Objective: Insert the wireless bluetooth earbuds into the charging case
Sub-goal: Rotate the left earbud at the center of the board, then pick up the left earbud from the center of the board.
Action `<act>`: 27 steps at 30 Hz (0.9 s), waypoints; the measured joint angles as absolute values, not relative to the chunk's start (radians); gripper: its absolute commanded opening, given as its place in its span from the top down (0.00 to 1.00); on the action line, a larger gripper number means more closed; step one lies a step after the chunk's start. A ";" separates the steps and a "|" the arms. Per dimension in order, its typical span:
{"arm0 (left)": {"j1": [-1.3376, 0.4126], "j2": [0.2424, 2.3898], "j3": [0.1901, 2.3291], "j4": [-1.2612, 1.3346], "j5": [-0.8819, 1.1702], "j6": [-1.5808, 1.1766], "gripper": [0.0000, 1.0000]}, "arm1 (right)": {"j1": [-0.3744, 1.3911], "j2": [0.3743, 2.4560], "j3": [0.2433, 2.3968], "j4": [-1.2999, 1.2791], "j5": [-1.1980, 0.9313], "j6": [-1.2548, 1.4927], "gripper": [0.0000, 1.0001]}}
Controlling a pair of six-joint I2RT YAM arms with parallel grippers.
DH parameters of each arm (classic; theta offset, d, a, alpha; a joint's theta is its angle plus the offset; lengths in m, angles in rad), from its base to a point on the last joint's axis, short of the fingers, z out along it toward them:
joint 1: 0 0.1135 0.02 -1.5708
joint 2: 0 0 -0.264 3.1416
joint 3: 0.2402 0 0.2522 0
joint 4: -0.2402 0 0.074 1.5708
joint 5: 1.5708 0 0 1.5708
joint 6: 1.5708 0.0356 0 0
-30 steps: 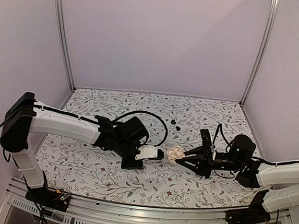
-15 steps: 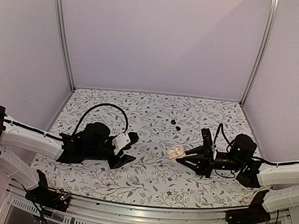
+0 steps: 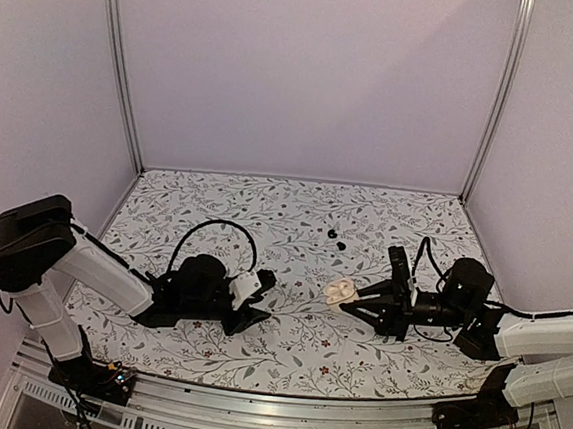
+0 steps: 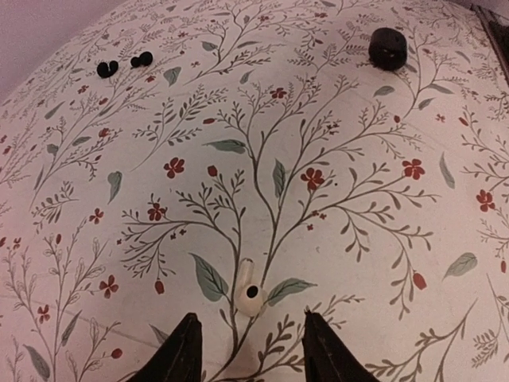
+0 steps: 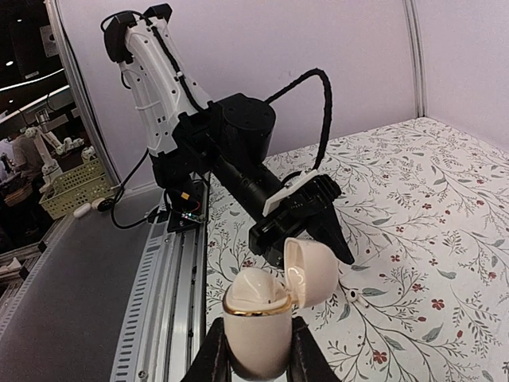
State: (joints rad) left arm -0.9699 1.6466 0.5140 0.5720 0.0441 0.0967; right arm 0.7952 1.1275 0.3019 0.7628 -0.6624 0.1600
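The two tiny black rounded earbuds (image 3: 332,235) lie close together on the floral-printed table (image 3: 284,360). They sit out in the middle, farther back than both arms and well apart from each. Nearer the arms, the cream rounded charging case (image 5: 256,318) is held upright, its hinged lid tipped open and a gold rim showing at the mouth. The right gripper (image 5: 257,358) has its fingers closed on the lower body of this case. Off to the left, the left gripper (image 4: 250,322) sits low over the table, its fingers apart and gripping nothing. A small white stemmed earpiece (image 4: 249,294) lies on the table just ahead of the tips. A larger black rounded object (image 4: 387,48) rests farther off on the table.
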 measured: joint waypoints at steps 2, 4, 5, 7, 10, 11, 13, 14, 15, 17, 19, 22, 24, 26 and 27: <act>-0.970 1.682 0.515 0.594 0.037 0.097 0.58 | 0.794 1.127 0.300 0.762 -0.662 0.160 1.00; -0.970 1.715 0.516 0.605 0.030 0.097 0.59 | 0.793 1.127 0.300 0.762 -0.662 0.160 1.00; -0.970 1.729 0.517 0.608 0.026 0.097 0.59 | 0.791 1.126 0.300 0.762 -0.662 0.160 1.00; -0.970 1.752 0.520 0.610 0.019 0.097 0.60 | 0.789 1.124 0.300 0.762 -0.662 0.160 1.00; -0.970 1.777 0.523 0.624 0.014 0.099 0.61 | 0.788 1.119 0.300 0.760 -0.663 0.160 1.00; -0.970 1.781 0.526 0.628 0.013 0.101 0.62 | 0.786 1.119 0.300 0.760 -0.663 0.160 1.00; -0.970 1.797 0.536 0.639 0.014 0.103 0.63 | 0.784 1.119 0.300 0.758 -0.662 0.160 1.00; -0.970 1.806 0.542 0.646 0.014 0.104 0.64 | 0.784 1.119 0.300 0.756 -0.663 0.160 1.00; -0.970 1.814 0.547 0.652 0.014 0.104 0.65 | 0.784 1.119 0.300 0.755 -0.663 0.160 1.00; -0.969 1.829 0.558 0.663 0.015 0.104 0.67 | 0.784 1.119 0.300 0.755 -0.663 0.160 1.00; -0.965 1.840 0.561 0.678 0.021 0.102 0.69 | 0.784 1.119 0.300 0.754 -0.662 0.160 1.00; -0.955 1.851 0.560 0.700 0.038 0.097 0.72 | 0.784 1.118 0.300 0.752 -0.663 0.160 1.00; -0.950 1.860 0.560 0.716 0.051 0.096 0.73 | 0.783 1.117 0.300 0.748 -0.663 0.160 1.00; -0.948 1.871 0.560 0.733 0.060 0.094 0.74 | 0.782 1.116 0.299 0.747 -0.662 0.160 1.00; -0.947 1.876 0.560 0.743 0.064 0.093 0.75 | 0.782 1.114 0.299 0.746 -0.662 0.160 1.00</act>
